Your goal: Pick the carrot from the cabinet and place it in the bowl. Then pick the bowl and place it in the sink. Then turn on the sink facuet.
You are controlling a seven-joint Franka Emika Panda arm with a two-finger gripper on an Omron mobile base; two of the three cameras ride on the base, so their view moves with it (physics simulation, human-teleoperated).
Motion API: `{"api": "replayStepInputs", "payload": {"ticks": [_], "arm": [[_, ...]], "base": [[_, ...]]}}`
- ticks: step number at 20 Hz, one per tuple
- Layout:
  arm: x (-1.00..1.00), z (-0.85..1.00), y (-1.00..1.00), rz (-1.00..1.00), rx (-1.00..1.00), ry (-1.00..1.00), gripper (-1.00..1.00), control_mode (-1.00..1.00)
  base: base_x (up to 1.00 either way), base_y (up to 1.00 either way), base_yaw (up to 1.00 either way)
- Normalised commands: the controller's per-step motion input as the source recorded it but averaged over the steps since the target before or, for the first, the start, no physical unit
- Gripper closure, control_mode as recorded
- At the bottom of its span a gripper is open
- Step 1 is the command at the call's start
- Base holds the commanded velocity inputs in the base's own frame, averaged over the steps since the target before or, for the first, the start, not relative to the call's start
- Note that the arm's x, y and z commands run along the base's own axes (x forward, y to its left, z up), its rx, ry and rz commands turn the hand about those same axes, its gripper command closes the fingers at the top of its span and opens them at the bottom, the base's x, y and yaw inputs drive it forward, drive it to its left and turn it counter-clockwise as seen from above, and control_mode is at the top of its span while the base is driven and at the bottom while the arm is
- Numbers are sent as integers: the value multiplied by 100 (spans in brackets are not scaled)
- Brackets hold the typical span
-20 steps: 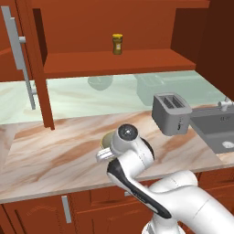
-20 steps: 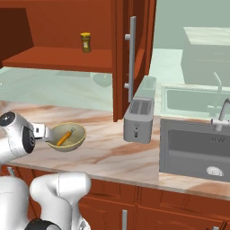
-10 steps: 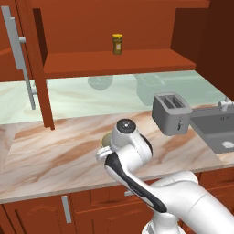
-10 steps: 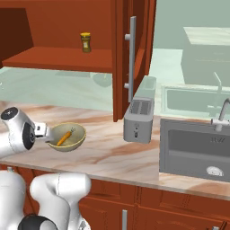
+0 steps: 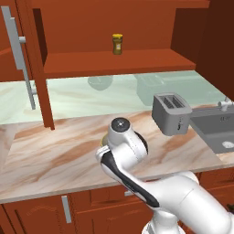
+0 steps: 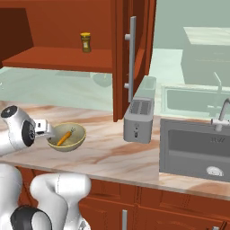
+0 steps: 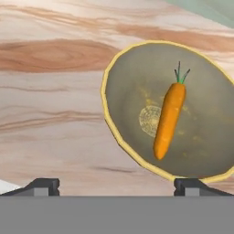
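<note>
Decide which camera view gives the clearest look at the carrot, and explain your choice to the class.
The hand view is best: the carrot lies whole and close up inside the bowl, its green stalk showing. The right base view shows the carrot small, lying in the bowl. In the left base view the arm covers that spot.

Toaster (image 6: pixel 138 120) on counter (image 6: pixel 108 157); jar (image 5: pixel 117 44) on shelf
</note>
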Motion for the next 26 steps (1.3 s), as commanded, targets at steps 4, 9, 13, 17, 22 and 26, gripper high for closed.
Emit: {"api": "replayStepInputs", "payload": {"ticks": [4,9,13,17,22,26], "arm": [[43,-26,0,7,-8,3,-100,-100],[44,-34,0,7,-6,9,-100,-100],[26,-25,0,8,-4,6,-100,-100],[14,-23,0,7,-3,4,-100,-100],[2,-30,0,6,-2,3,-100,-100],[0,-36,0,5,-1,0,-100,-100]], "base": [[0,0,0],[0,0,0],[0,0,0],[0,0,0],[0,0,0],[0,0,0]]}}
